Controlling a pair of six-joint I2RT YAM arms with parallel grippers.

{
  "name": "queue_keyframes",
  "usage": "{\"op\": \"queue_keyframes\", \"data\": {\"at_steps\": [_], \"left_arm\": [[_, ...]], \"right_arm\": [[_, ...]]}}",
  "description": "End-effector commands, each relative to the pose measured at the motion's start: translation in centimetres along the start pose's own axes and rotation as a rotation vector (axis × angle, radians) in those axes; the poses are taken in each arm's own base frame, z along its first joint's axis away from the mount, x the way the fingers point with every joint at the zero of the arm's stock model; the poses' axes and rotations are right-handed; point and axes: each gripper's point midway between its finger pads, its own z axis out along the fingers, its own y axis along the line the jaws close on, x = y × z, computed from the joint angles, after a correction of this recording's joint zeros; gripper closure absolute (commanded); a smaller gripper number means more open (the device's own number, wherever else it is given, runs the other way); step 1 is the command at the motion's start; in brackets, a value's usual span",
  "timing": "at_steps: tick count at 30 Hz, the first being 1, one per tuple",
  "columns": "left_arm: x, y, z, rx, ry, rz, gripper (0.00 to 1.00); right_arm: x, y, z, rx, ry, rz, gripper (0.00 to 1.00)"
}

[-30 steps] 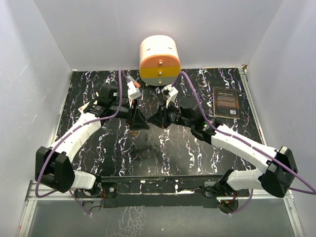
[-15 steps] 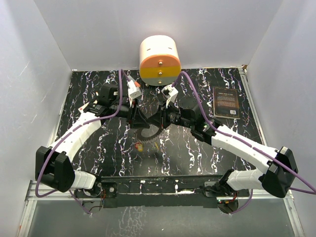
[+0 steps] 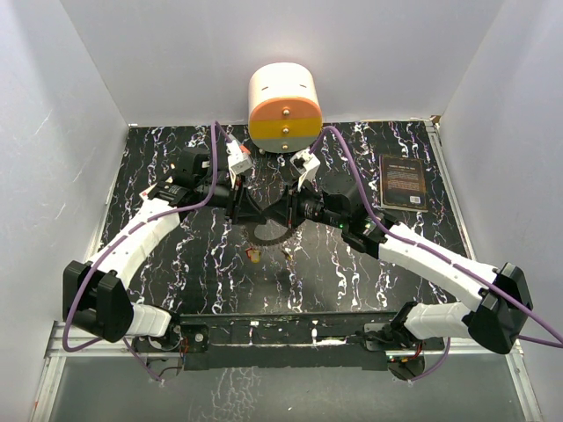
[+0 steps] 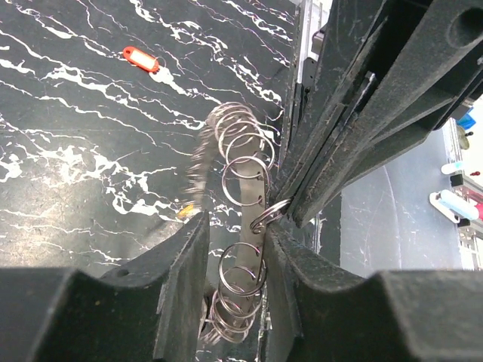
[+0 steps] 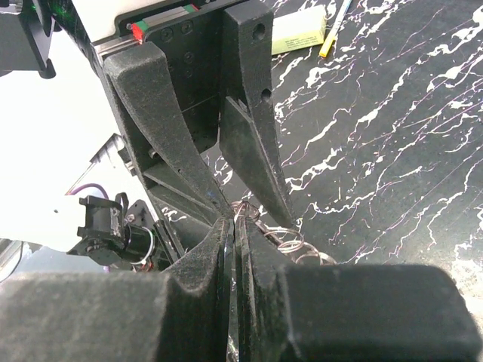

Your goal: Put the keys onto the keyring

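The keyring [image 3: 268, 234], a toothed whitish ring carrying several small wire loops, hangs between the two gripper tips at the table's middle. My right gripper [image 3: 283, 215] is shut on its rim; in the right wrist view its jaws [image 5: 232, 226] pinch the thin edge, loops [image 5: 283, 230] beside them. My left gripper [image 3: 255, 214] stands open around the keyring [image 4: 243, 177], which passes between its fingers [image 4: 181, 286]. A small yellow-and-red key [image 3: 253, 256] hangs from the ring. A red key [image 4: 139, 58] lies farther off.
The cream-and-orange drawer unit [image 3: 284, 107] stands at the back centre. A dark booklet [image 3: 404, 182] lies at the right. A yellow-green block [image 5: 298, 34] and a pen [image 5: 333, 34] lie beyond the grippers. White walls enclose the table on three sides.
The two grippers have stayed close together and barely moved. The keyring, hidden under them a second ago, now shows below their tips, with the small key hanging from it.
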Motion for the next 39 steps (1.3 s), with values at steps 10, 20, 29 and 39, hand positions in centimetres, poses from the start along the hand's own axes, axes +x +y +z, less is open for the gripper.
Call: {"op": "queue_keyframes", "data": {"at_steps": [10,20,29,39], "left_arm": [[-1.2,-1.2,0.0,0.058,-0.026,0.039,1.0],[-1.4,-1.5,-0.4,0.046,-0.014,0.076,1.0],[-2.0,-1.3,-0.7,0.012,-0.002,0.101,1.0],[-1.6,-0.8,-0.9,-0.017,0.017,0.125,1.0]], "right_arm": [[-4.8,3.1,-1.1,-0.086,-0.166,-0.027,0.92],[-4.3,2.2,-1.8,-0.041,-0.165,-0.042,0.92],[-2.4,1.4,-3.2,-0.009,-0.122,-0.05,0.92],[-0.2,0.7,-3.4,0.001,-0.072,-0.024,0.92]]}}
